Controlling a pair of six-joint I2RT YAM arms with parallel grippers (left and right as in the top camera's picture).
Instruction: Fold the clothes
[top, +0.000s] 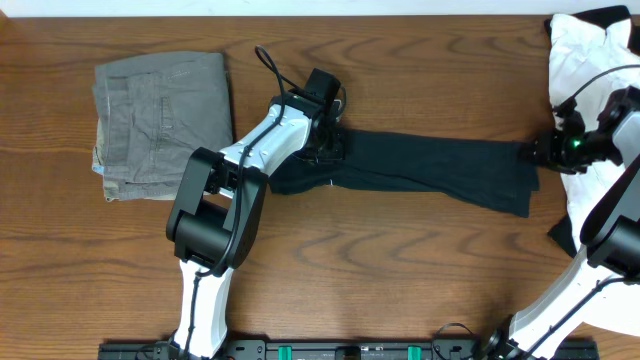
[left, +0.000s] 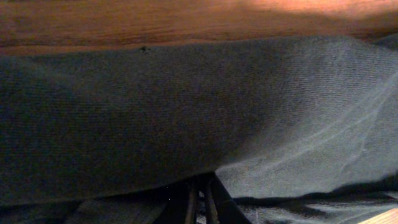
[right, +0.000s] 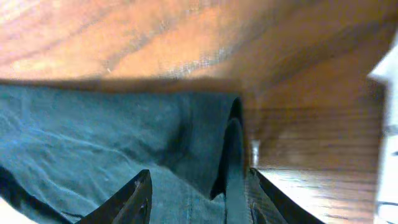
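Observation:
A dark garment (top: 430, 170) lies stretched left to right across the middle of the table. My left gripper (top: 326, 142) is at its left end. In the left wrist view the fingers (left: 199, 202) are pressed together with the dark cloth (left: 186, 112) bunched over them. My right gripper (top: 537, 150) is at the garment's right end. In the right wrist view its jaws (right: 199, 193) are spread apart, with the cloth's raised hem (right: 233, 155) between them, close to the right finger.
A folded grey-olive pair of trousers (top: 165, 120) lies at the back left. A pile of white and dark clothes (top: 590, 70) sits at the right edge, partly under the right arm. Bare wood (top: 400, 270) shows at the front.

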